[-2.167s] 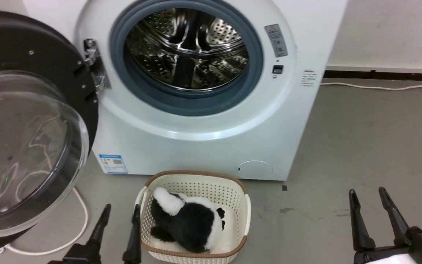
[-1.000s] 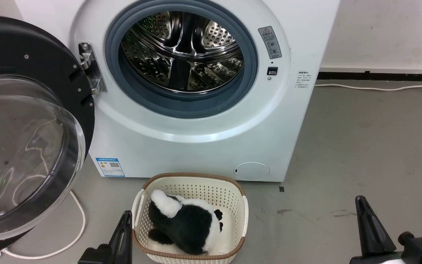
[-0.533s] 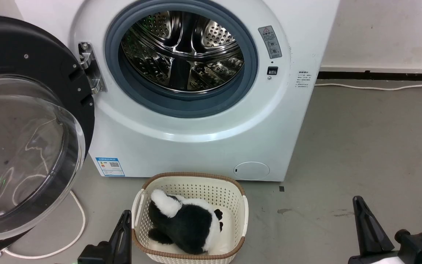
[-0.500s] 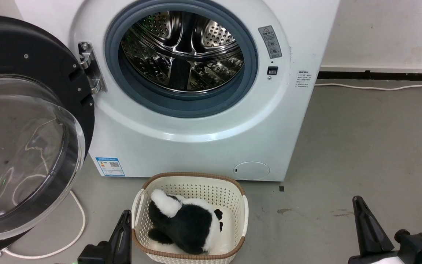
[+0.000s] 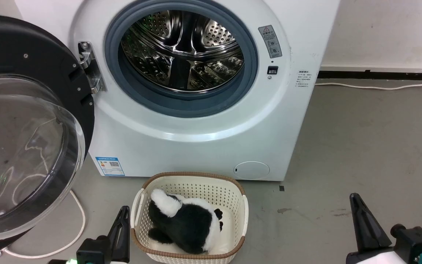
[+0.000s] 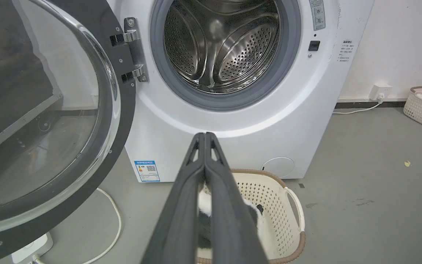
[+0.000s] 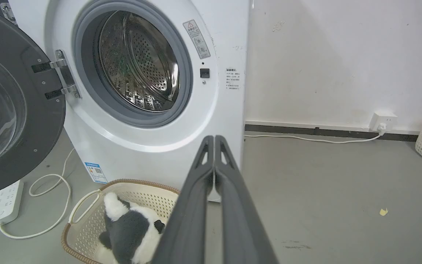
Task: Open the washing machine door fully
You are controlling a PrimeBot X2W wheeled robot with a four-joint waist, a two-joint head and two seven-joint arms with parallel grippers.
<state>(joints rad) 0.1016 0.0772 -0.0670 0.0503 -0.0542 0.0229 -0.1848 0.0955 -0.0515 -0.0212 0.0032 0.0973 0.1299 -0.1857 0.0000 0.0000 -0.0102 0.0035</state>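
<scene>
Pressing matte-black fingers (image 6: 181, 205) tip to tip, the left gripper (image 6: 204, 136) and the right gripper (image 7: 214, 139) hold nothing. Beside the left one sits a cream perforated basket (image 5: 192, 174) with a brown rim, a black-and-white plush toy (image 5: 187, 223) inside. Behind stands the white washing machine (image 5: 196, 146), its perforated steel drum (image 5: 183, 47) ringed in grey rubber. The washing machine door (image 5: 31, 47), glossy black round a bulging clear bowl, hangs swung out left on its hinge (image 5: 91, 69). Scuffed grey floor (image 5: 361, 139), white wall (image 7: 324, 55). Both grippers sit low, pointing toward the machine.
</scene>
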